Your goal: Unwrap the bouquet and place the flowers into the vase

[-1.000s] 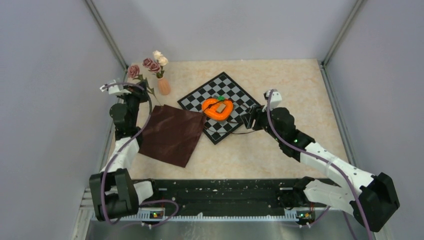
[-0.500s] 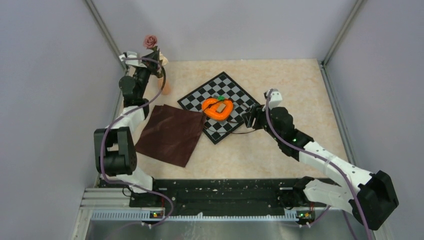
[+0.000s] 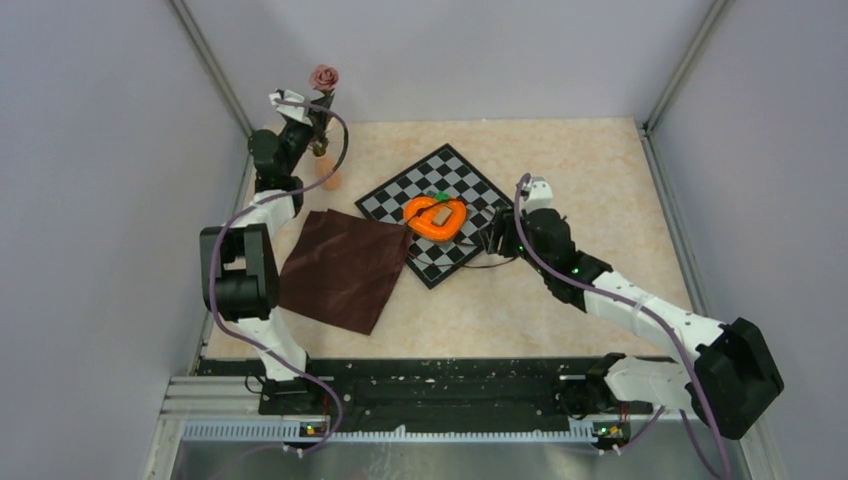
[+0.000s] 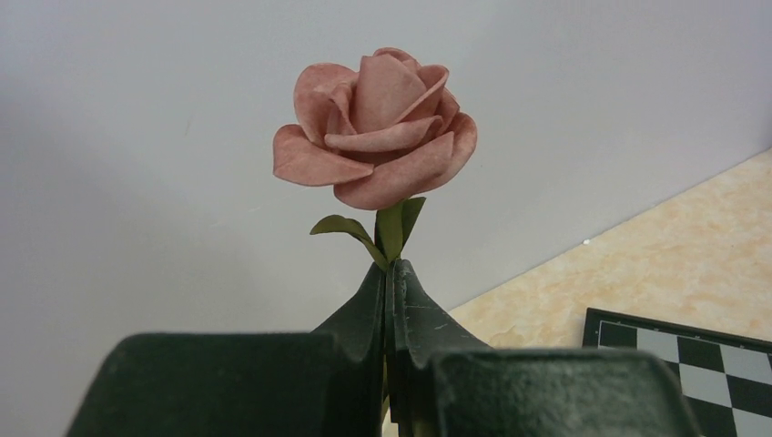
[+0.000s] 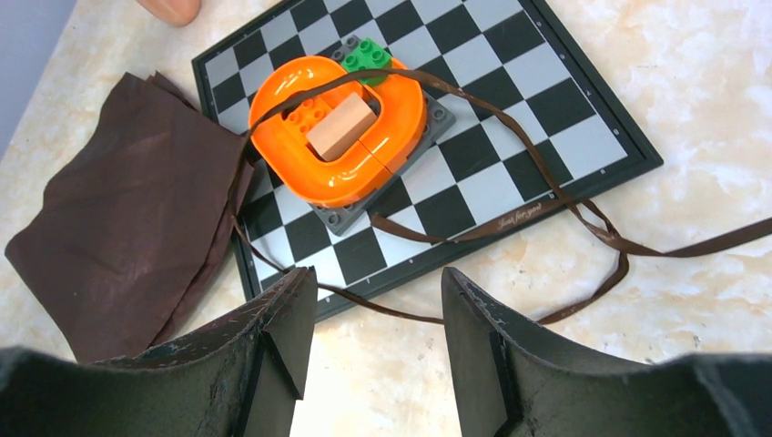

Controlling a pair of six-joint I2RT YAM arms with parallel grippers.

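Rose (image 4: 373, 127): your left claw (image 4: 390, 300), closed, grips its stem and holds it upright near the vase (image 3: 327, 180) at the bench's (image 3: 570, 160) far-left corner; your right claw (image 5: 378, 278) hangs open above the ribbon (image 5: 510, 218).

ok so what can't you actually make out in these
- vase, top view: the left gripper covers the flowers above its neck, so how many stand in it cannot be told.
- rose stem, left wrist view: hidden below the shut left gripper.
- vase, right wrist view: cut off by the top edge.
- ribbon, right wrist view: one end runs off the right edge.
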